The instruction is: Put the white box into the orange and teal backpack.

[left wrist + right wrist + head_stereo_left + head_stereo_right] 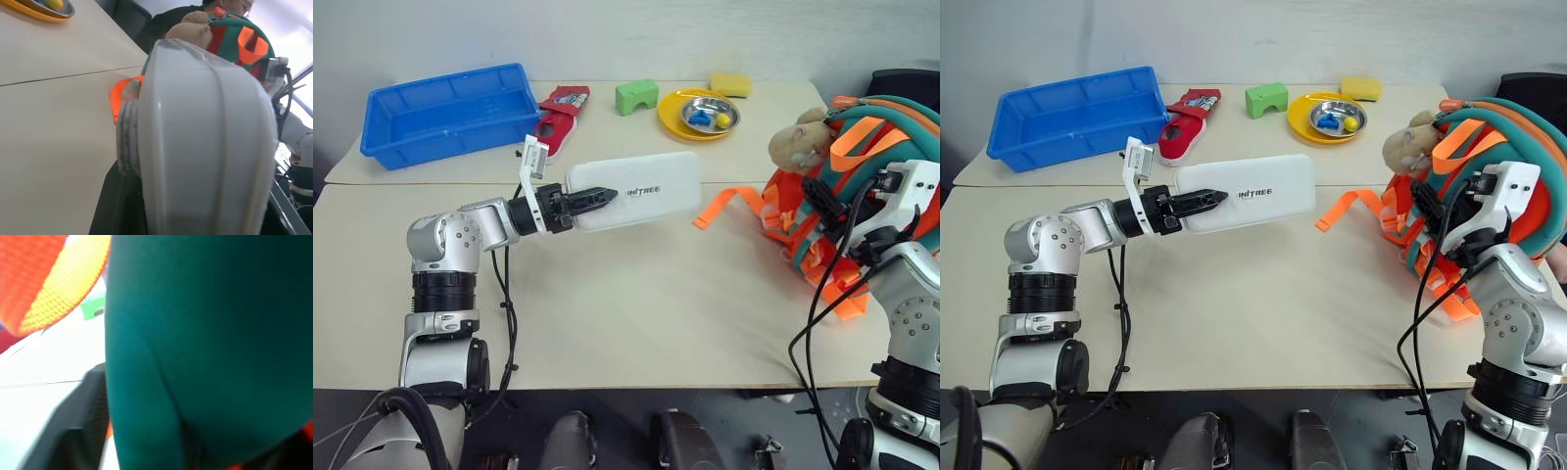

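Left pincer (592, 199) clamped on the white box (641, 190); right pincer at the backpack.

The left pincer holds the white box by one short end, lifted clear of the counter (607, 294) and reaching toward the orange and teal backpack (862, 166) at the counter's right edge. The right pincer (1430, 211) is pressed into teal fabric; whether it is apart or together cannot be told.
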